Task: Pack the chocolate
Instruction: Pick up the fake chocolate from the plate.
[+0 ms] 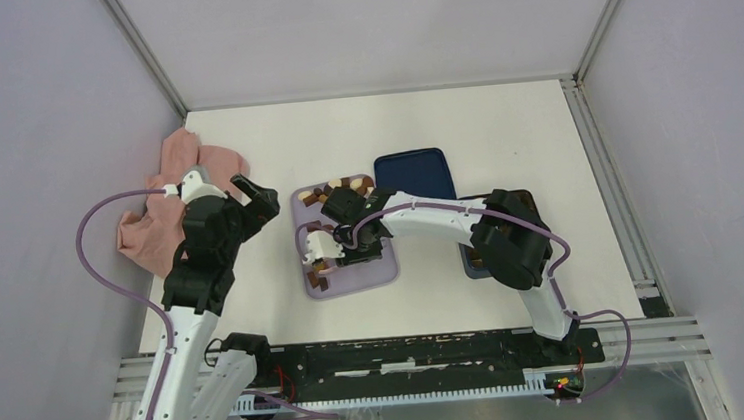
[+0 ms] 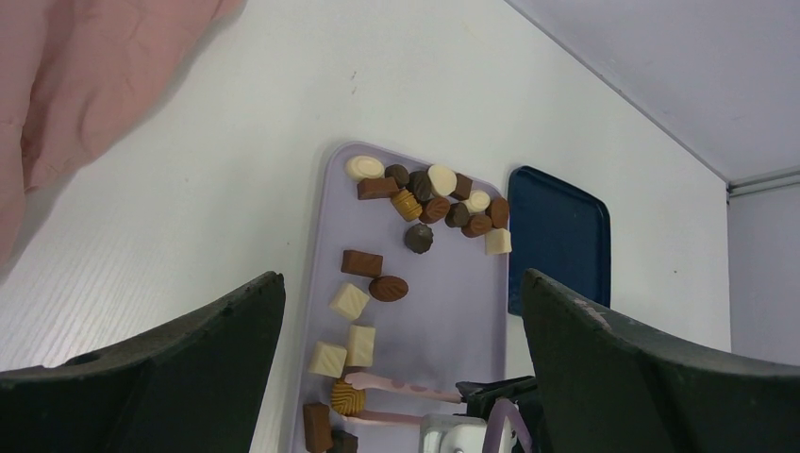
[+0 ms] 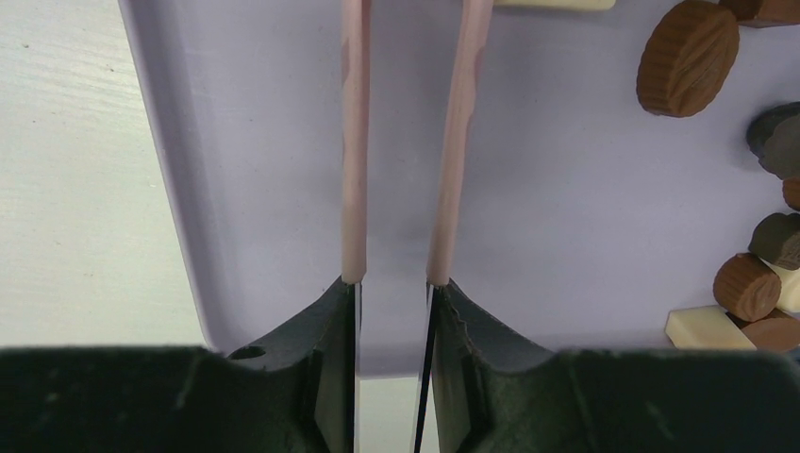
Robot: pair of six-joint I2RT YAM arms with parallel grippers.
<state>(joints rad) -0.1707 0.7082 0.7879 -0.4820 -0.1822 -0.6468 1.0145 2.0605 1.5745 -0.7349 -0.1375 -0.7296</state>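
Observation:
Chocolate pieces (image 2: 434, 198) in dark brown, mid brown and cream lie on a lilac tray (image 2: 453, 302), clustered at its far end (image 1: 346, 185) and scattered along its left side. My right gripper (image 3: 394, 283) is shut on pink tongs (image 3: 354, 142), one arm against each jaw. In the left wrist view the tongs (image 2: 406, 385) reach left, and their tips sit on either side of a tan ridged round chocolate (image 2: 347, 396). My left gripper (image 1: 254, 194) hangs open and holds nothing, above the table just left of the tray's far corner.
A dark blue lid (image 1: 415, 171) lies flat beyond the tray's right side. A dark blue box (image 1: 474, 262) is mostly hidden under the right arm. A pink cloth (image 1: 163, 211) is bunched at the left table edge. Grey walls enclose the table.

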